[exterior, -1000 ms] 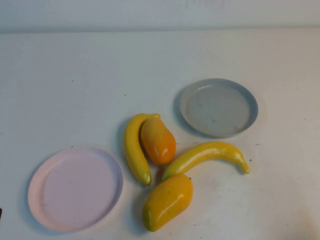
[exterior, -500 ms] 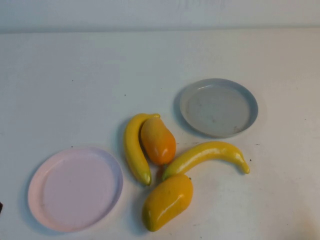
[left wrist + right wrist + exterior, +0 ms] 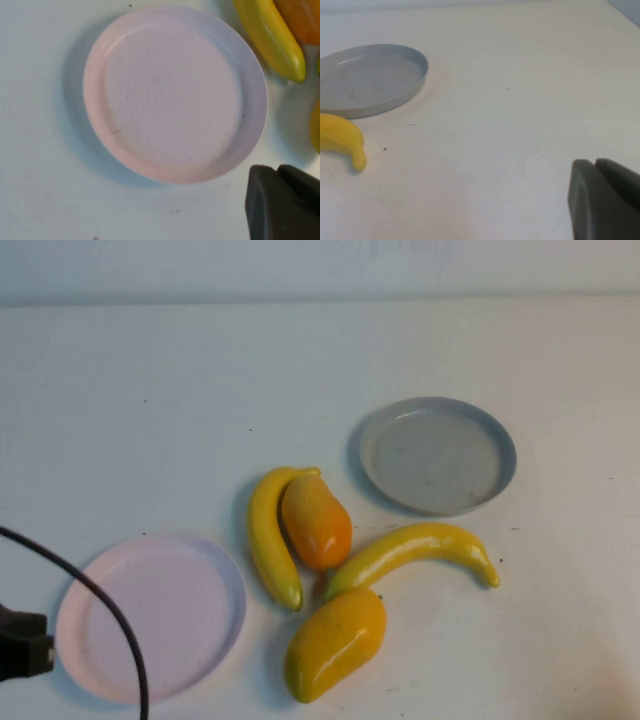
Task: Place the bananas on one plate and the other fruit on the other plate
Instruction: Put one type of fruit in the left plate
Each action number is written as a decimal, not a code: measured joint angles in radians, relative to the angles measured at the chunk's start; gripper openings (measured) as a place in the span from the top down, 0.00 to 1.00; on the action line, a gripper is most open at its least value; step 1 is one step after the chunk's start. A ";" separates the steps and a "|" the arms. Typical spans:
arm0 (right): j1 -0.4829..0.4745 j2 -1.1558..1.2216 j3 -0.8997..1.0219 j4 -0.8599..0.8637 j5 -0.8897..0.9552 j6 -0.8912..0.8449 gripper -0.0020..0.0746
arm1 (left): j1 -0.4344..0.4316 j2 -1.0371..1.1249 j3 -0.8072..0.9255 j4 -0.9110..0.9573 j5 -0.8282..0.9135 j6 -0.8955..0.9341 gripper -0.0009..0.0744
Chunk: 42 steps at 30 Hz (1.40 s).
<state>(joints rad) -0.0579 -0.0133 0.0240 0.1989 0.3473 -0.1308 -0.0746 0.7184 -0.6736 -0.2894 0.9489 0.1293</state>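
Your left pincer (image 3: 282, 200) is hovering just off the pink plate (image 3: 150, 615) at the counter's (image 3: 150, 420) 8 o'clock edge; it is shut on nothing, as is the right pincer. The 2 bananas (image 3: 270, 535) and 2 mangoes (image 3: 335, 642) are lying centrally, at 3 o'clock from it, the near banana running 12-to-6; the grey plate (image 3: 437, 455) is sitting at 1 o'clock.

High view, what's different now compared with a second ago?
The left arm has come into view at the near left edge, its left gripper now beside the pink plate, holding nothing. The right gripper hangs over bare table, out of the high view. Both bananas, both mangoes and the grey plate stayed put.
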 joint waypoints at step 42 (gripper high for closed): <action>0.000 0.000 0.000 0.000 0.000 0.000 1.00 | -0.768 0.976 -0.712 0.255 0.218 -0.122 0.55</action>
<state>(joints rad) -0.0579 -0.0133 0.0240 0.1989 0.3473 -0.1308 -0.8421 1.6941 -1.3855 -0.0349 1.1674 0.0070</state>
